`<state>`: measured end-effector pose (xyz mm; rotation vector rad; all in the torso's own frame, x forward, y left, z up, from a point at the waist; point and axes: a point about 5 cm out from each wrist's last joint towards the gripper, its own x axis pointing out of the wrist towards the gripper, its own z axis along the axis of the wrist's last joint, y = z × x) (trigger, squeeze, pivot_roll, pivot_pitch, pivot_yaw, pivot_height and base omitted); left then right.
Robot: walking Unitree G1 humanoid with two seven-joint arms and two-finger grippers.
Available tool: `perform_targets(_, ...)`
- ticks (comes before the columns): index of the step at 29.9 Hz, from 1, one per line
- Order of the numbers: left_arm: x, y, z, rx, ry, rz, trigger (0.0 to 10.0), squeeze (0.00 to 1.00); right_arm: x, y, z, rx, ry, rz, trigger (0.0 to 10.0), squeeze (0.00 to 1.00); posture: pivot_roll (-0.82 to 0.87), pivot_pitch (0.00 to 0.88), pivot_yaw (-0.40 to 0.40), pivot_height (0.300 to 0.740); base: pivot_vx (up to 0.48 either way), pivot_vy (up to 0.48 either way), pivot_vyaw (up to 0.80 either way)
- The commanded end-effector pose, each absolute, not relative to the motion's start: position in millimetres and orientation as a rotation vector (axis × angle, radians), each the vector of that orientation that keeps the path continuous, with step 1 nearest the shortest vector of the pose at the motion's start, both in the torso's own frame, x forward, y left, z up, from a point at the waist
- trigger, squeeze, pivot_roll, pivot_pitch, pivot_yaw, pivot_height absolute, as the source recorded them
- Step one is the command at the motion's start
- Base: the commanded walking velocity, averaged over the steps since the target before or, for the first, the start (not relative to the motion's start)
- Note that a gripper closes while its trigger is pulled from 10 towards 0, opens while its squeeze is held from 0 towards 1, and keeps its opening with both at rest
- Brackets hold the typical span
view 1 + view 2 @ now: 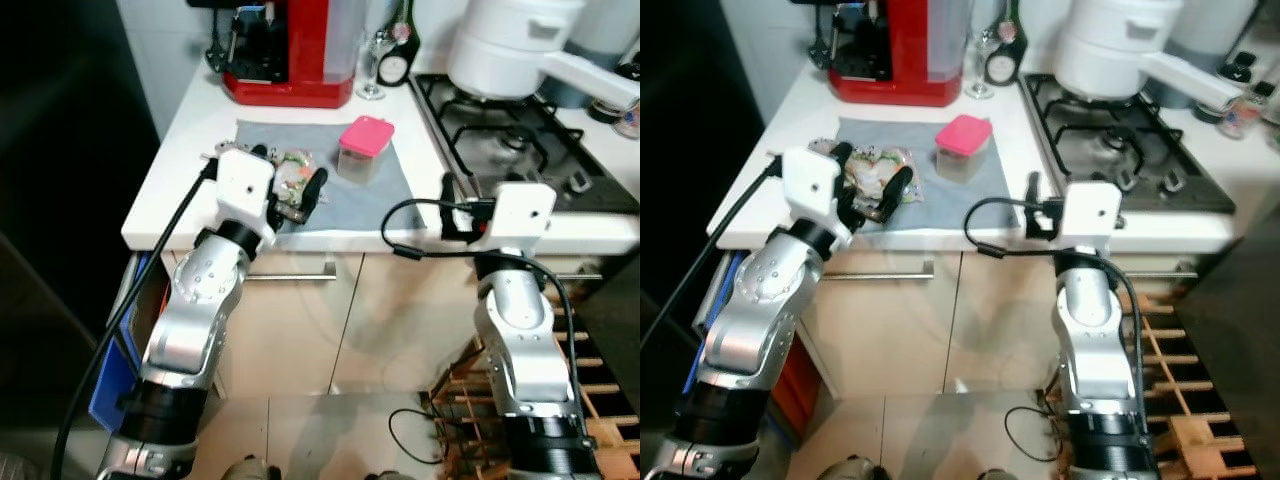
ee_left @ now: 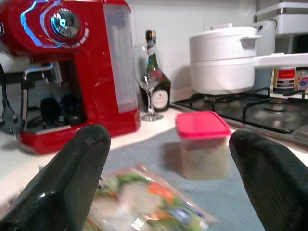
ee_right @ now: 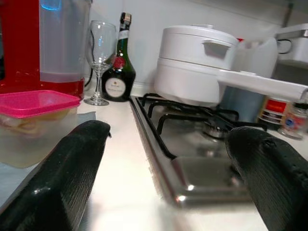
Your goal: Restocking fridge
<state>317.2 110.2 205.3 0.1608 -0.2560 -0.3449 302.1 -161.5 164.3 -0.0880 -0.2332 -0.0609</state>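
Observation:
A clear bag of mixed vegetables (image 1: 293, 168) lies on a grey mat (image 1: 400, 192) on the white counter. My left gripper (image 1: 290, 186) is open, with its fingers on either side of the bag's near end; the left wrist view has the bag (image 2: 144, 202) low between the two fingers. Just right of the bag stands a pink-lidded clear container (image 1: 364, 147), also seen ahead of the left gripper (image 2: 202, 149). My right gripper (image 1: 458, 205) is open and holds nothing. It hovers at the counter's front edge between the mat and the stove, with the container (image 3: 33, 122) off to one side.
At the back of the counter stand a red coffee machine (image 1: 285, 50), a wine glass (image 1: 372, 62) and a dark bottle (image 1: 400, 50). A white pot (image 1: 510, 45) sits on the gas stove (image 1: 510, 145). Below are cabinet fronts and a wooden rack (image 1: 595, 400).

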Motion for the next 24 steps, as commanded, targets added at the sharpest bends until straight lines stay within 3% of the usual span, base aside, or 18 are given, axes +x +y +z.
perform_targets(1,322.4,113.8,203.9,0.194,-0.228,-0.291,10.0,0.00,307.1,-155.4,171.4,-0.081,-0.268,-0.018,10.0,0.00,0.01,0.000,-0.026,0.740,0.000,0.000,0.00)
perform_targets(16,318.7,108.3,197.5,0.232,-0.239,-0.254,10.0,0.00,311.9,-149.1,169.0,-0.075,-0.274,0.018,10.0,0.00,0.03,0.000,-0.042,0.740,0.000,0.000,0.00)
perform_targets(24,317.1,107.9,210.3,0.213,-0.315,-0.260,10.0,0.00,311.4,-159.2,176.6,-0.094,-0.322,-0.050,10.0,0.00,0.02,0.000,-0.037,0.740,0.000,0.000,-0.78)
